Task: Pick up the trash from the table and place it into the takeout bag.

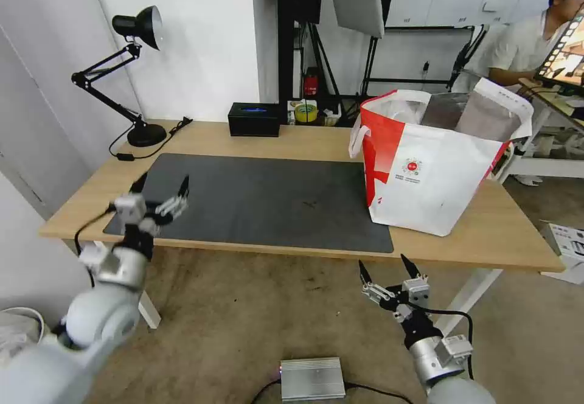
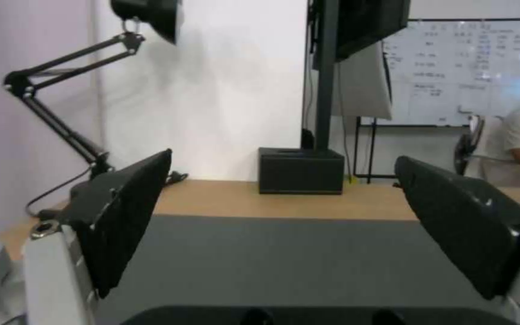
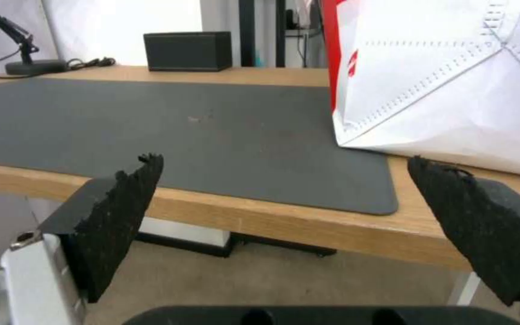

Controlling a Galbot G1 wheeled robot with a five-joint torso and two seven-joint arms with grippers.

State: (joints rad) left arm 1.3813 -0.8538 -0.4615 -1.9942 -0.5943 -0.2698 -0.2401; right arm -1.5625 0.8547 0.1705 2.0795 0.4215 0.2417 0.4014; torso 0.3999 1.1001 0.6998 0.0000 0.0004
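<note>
The takeout bag (image 1: 441, 160) is standing upright on the right part of the table (image 1: 292, 139), partly on the dark mat (image 1: 255, 200), which is showing no loose trash. The right gripper (image 1: 386, 270) is hanging nearer, below the front edge, jaws apart and empty. The left gripper (image 1: 161, 186) is hovering over the mat's left corner, likewise spread and empty.

Mat (image 1: 261, 200) centre free; takeout bag (image 1: 435, 167) blocks table's (image 1: 304, 142) right side.

A black desk lamp (image 1: 137, 75) and a black box (image 1: 254, 119) — well apart — with a silver unit (image 1: 312, 378) on the floor.
</note>
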